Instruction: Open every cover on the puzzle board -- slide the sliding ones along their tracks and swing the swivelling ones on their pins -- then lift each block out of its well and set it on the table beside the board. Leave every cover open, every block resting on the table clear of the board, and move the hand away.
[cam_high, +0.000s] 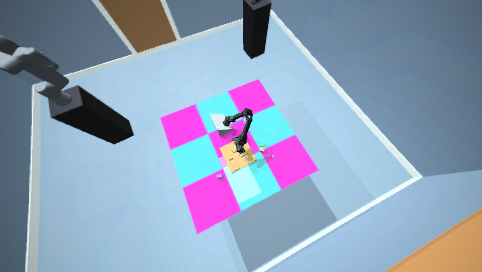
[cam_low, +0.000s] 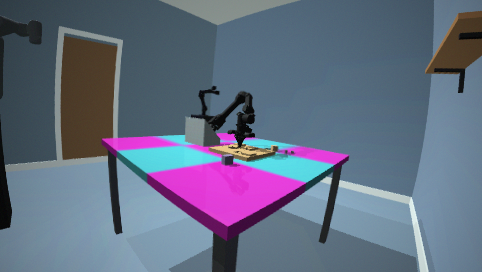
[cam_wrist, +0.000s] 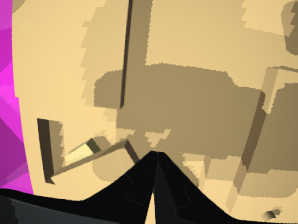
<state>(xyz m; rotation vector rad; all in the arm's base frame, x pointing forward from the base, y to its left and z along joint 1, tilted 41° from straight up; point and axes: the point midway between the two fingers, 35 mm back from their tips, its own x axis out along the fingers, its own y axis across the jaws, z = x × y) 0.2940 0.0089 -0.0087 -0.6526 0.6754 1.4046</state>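
Checkered desk (cam_high: 210, 210) (cam_low: 225, 200) (cam_wrist: 7, 135): grey block (cam_high: 219, 176) (cam_low: 227, 159) out toward near corner, tan block (cam_high: 262, 149) (cam_low: 274, 148) toward right edge. Pale block (cam_wrist: 79, 151) left in half-covered well. My fingers (cam_high: 240, 150) (cam_low: 240, 145): together, empty.

Relative to the puzzle board (cam_high: 246, 164) (cam_low: 260, 156) (cam_wrist: 50, 65): its far edges run out of the wrist picture. Low in that picture, a block (cam_wrist: 80, 151) in the board's well is partly hidden by a cover (cam_wrist: 100, 167). Beside the board, small pieces (cam_high: 270, 157) (cam_low: 289, 152) are too tiny to identify.
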